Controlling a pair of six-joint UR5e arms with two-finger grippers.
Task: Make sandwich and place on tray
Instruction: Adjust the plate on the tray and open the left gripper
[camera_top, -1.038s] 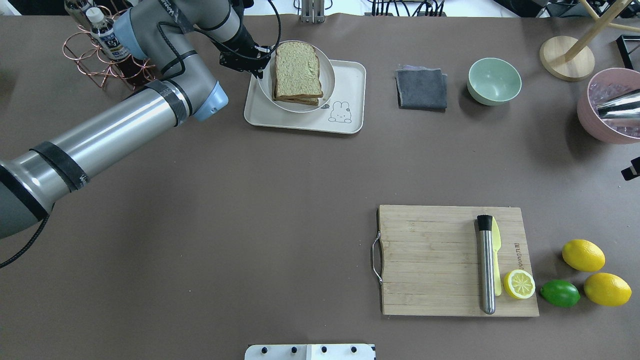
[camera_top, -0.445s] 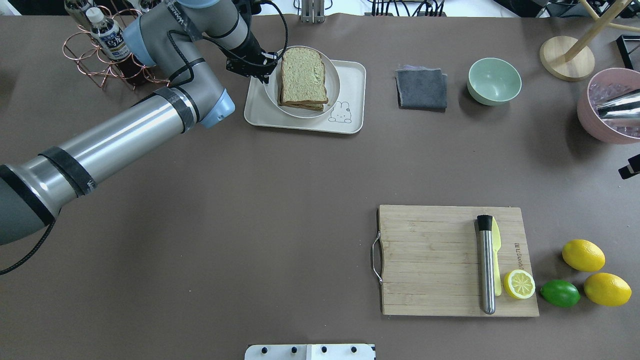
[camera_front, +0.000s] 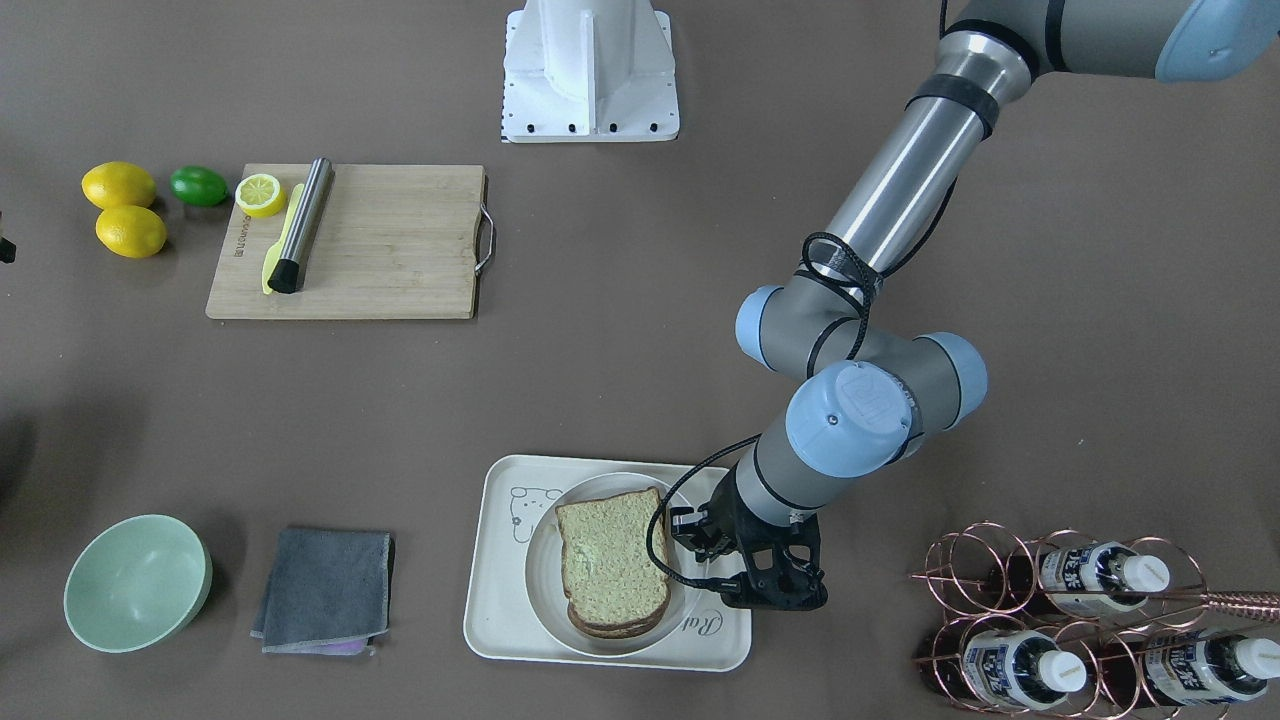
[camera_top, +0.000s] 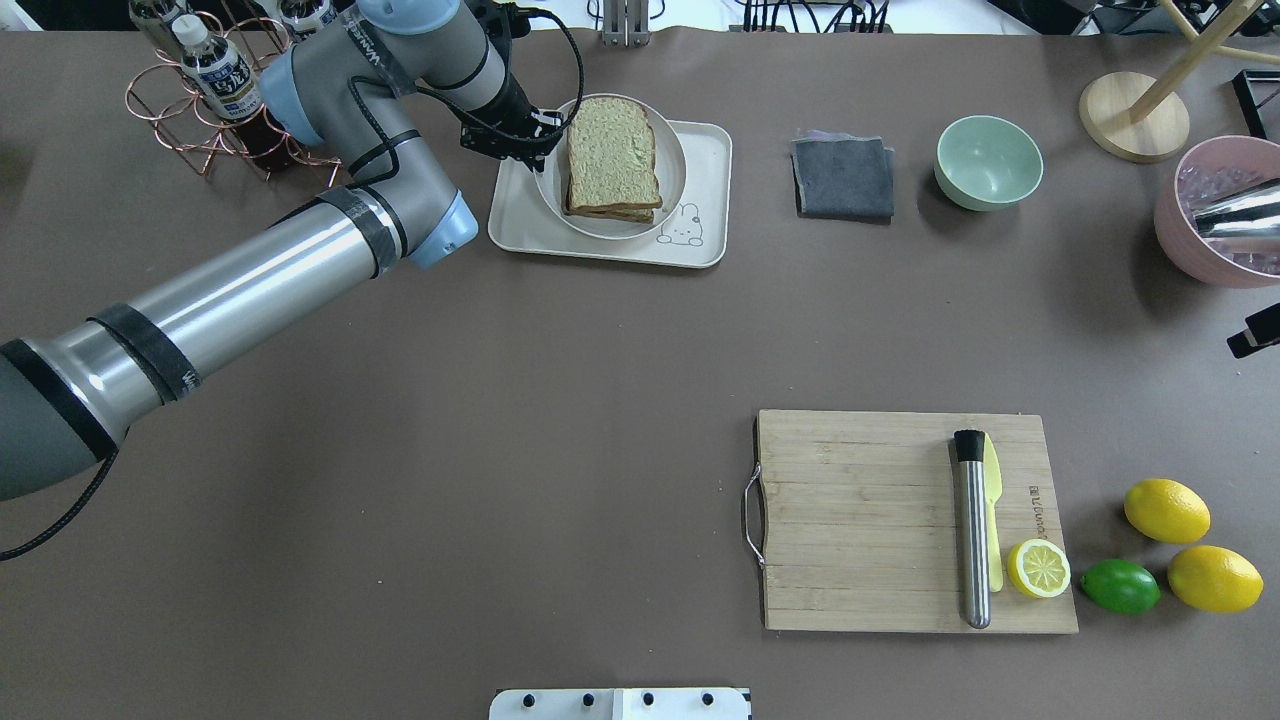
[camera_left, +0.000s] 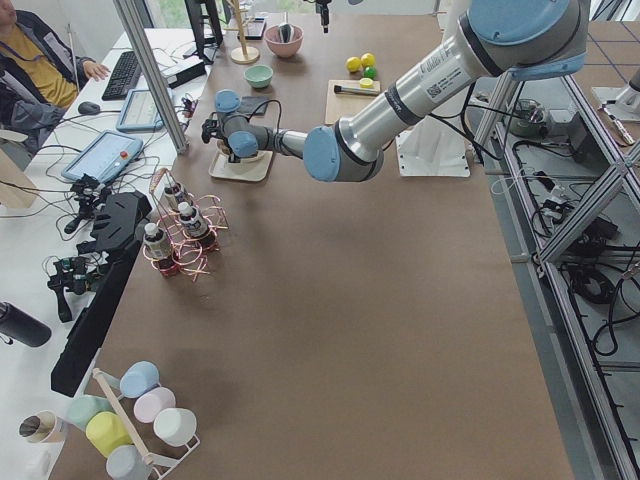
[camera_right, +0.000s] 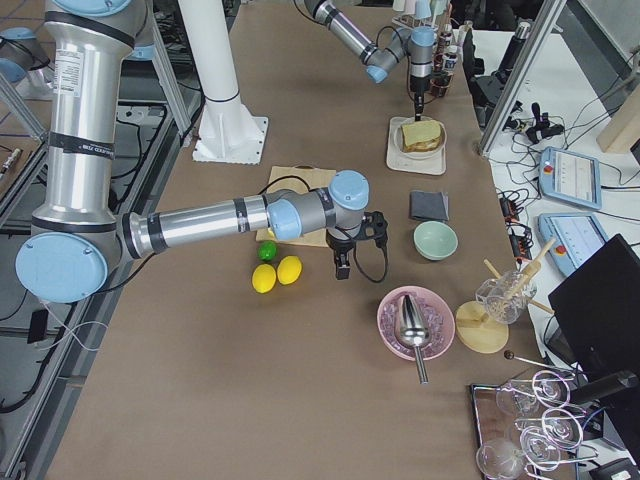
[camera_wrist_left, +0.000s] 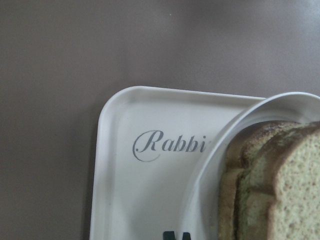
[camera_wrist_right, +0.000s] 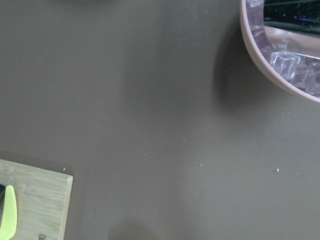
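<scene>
My left gripper (camera_top: 540, 148) is nearly closed, its fingers pinching the left rim of the round white plate (camera_top: 610, 232). It holds nothing else. The sandwich (camera_top: 612, 152) lies on that plate with its slices stacked. The plate is over the tray (camera_top: 712, 170), which sits at the desk's far edge, left of the middle. From overhead the plate's far rim seems to reach past the tray's far edge. I cannot tell whether the plate rests on the tray or hangs just above it. My right gripper (camera_right: 342, 268) hangs near the desk's right edge, and I cannot tell whether it is open or closed.

My worry is the grip: one pinch on one side of a loaded plate. If the plate sags away from me, the sandwich may slide toward the tray's right edge, or the top slice may shift. Letting go off level would drop it with a knock. If I pull back carelessly, my elbow could brush the bottle rack (camera_top: 200, 110) at the desk's far-left corner.
</scene>
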